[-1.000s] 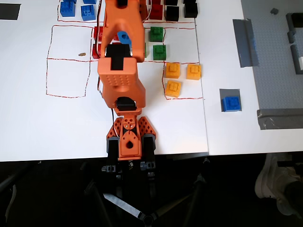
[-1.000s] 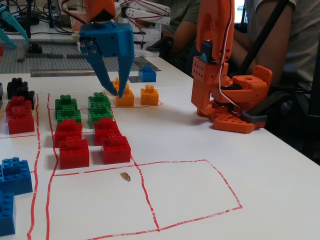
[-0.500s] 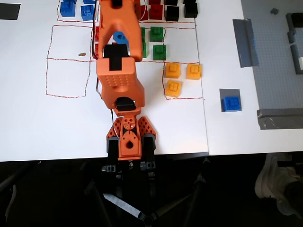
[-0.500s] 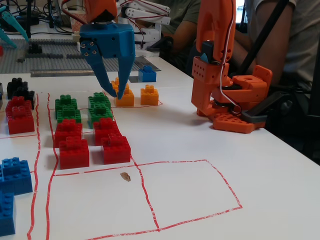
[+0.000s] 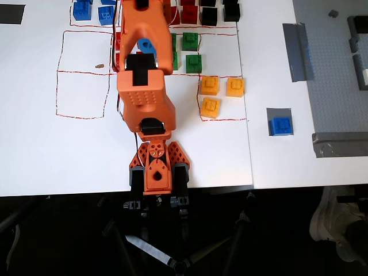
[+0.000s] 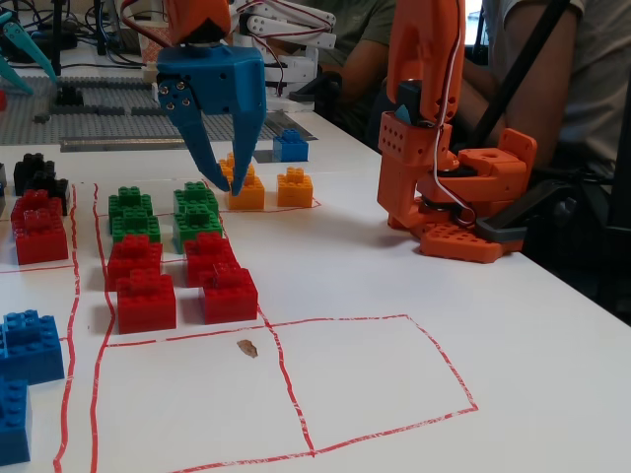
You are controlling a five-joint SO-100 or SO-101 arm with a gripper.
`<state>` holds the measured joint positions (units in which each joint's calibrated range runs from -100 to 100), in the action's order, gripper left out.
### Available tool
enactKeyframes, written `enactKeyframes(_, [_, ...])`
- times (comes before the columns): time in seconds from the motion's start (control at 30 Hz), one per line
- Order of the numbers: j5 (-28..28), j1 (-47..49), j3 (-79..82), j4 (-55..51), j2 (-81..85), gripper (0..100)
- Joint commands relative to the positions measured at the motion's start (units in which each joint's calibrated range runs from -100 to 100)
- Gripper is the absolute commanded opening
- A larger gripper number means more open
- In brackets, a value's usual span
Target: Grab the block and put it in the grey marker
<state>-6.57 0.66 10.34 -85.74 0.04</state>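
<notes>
Above the green blocks on the white worktop, blue jaws shut and empty, seemingly poised to descend; far right, blue block already on grey marker.

Plastic bricks and a printed arm on a smooth white table

The arm is matt orange plastic with a faintly ribbed, layered look, and its gripper near the upper left of the fixed view has duller blue plastic fingers; the block, at the right of the overhead view, is smooth blue plastic with a slight sheen, sitting on the grey marker, a flat matt tape patch; the red blocks, green blocks and yellow blocks show the same hard, lightly glossy plastic; the table looks smooth, white and softly reflective, with thin red lines on it; a studded grey baseplate lies at the upper right of the overhead view
</notes>
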Motion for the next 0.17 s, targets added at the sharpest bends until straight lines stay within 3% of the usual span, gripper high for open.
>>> enactKeyframes(0.0, [-0.3,1.4,-6.7,-0.8,6.3,0])
enactKeyframes(0.13, [-0.2,1.5,-7.2,-1.0,5.8,0])
